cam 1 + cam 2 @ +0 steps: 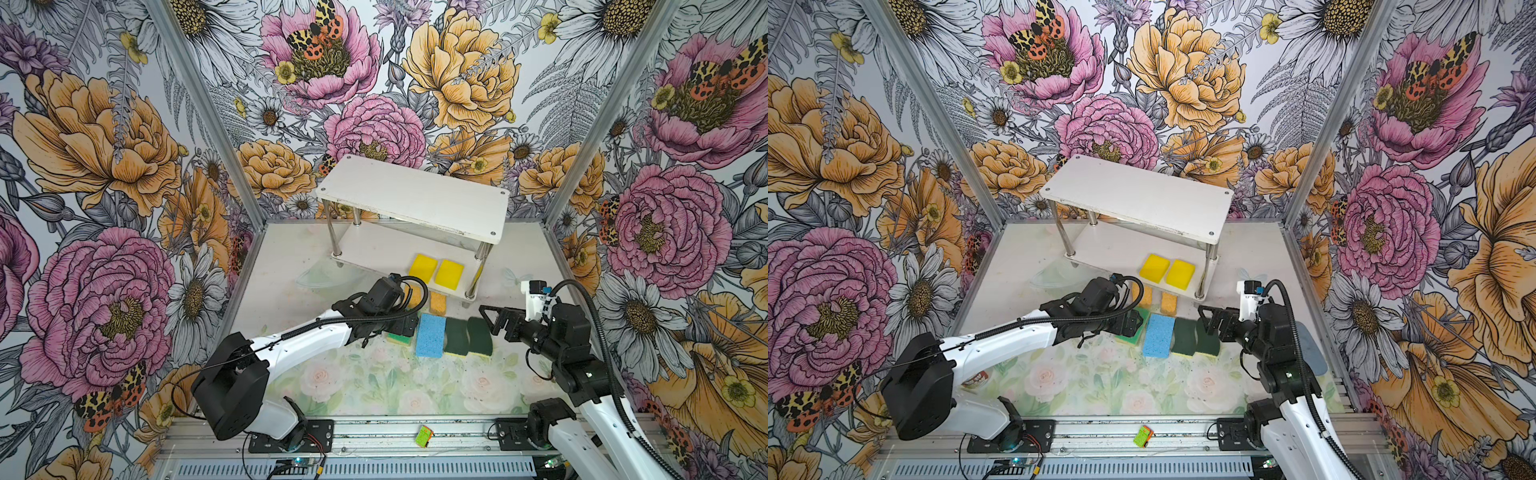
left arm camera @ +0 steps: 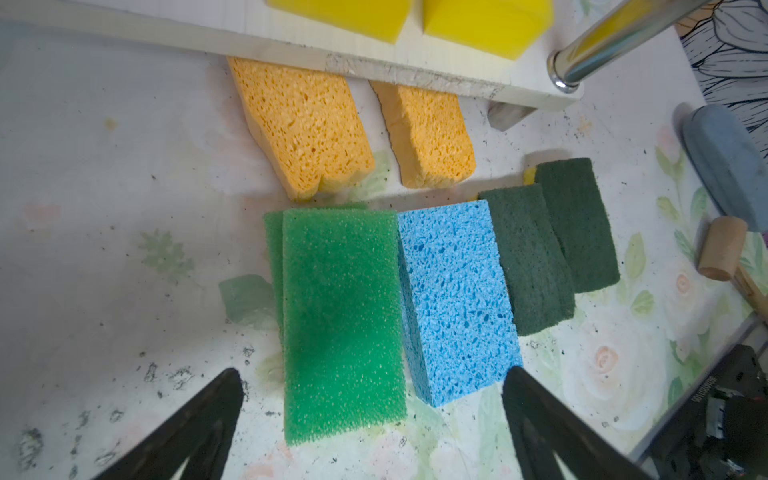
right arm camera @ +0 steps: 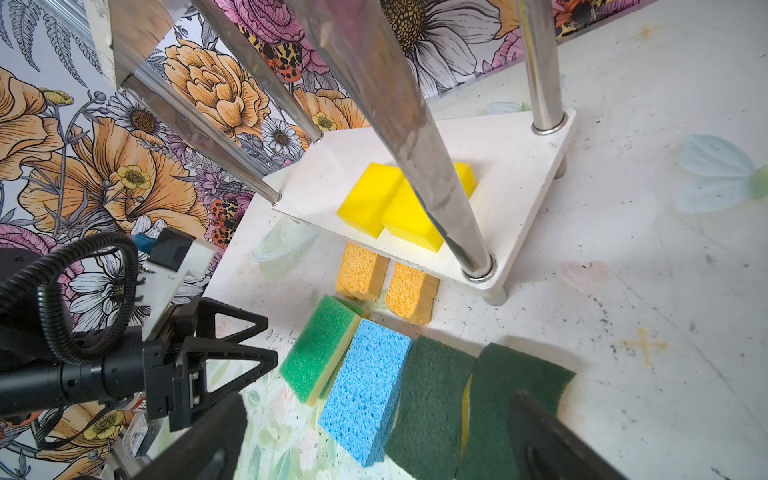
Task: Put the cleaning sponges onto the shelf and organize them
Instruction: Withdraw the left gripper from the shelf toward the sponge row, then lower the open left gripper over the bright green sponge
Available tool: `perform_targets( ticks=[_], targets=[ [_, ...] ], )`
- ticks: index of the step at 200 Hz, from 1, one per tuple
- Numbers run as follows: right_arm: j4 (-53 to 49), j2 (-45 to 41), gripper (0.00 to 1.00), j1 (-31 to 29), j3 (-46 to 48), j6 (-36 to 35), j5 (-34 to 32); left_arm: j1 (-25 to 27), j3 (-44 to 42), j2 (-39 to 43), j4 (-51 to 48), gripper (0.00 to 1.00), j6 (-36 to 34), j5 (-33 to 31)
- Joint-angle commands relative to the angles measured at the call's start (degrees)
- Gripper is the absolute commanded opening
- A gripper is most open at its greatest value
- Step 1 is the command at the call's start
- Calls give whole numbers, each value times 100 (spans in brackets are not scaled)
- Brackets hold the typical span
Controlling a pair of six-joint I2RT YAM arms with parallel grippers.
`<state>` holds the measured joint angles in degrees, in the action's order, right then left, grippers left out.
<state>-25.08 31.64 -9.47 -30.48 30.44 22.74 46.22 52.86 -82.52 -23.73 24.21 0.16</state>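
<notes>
Bright, diffuse light fills both top views, which are sharp across the middle; the white shelf (image 1: 415, 195) is nearly washed out on its top board; shadows on the worktop (image 1: 286, 257) under its lower board are short and soft; in the right wrist view the metal posts (image 3: 415, 158) carry streaky glare and look stretched and smeared by the wide lens; the right gripper (image 3: 376, 401) fingers (image 3: 548, 436) are dark and out of focus.

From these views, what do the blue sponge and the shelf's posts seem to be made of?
Blue sponge: probably cellulose-type foam, matte, full of irregular open pores.
Shelf's posts: likely polished metal, since they shine like mirrors and reflect their surroundings.
</notes>
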Motion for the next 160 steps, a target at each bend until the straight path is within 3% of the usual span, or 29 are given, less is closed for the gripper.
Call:
perform_targets(
  ticks=[1,160],
  targets=[
    [10,25,100,-28,-140,-21,-46,117,-78,-68,146,99,300,25],
    [12,-4,100,-30,-106,-13,-52,229,-215,-675,155,99,463,-59]
  ],
)
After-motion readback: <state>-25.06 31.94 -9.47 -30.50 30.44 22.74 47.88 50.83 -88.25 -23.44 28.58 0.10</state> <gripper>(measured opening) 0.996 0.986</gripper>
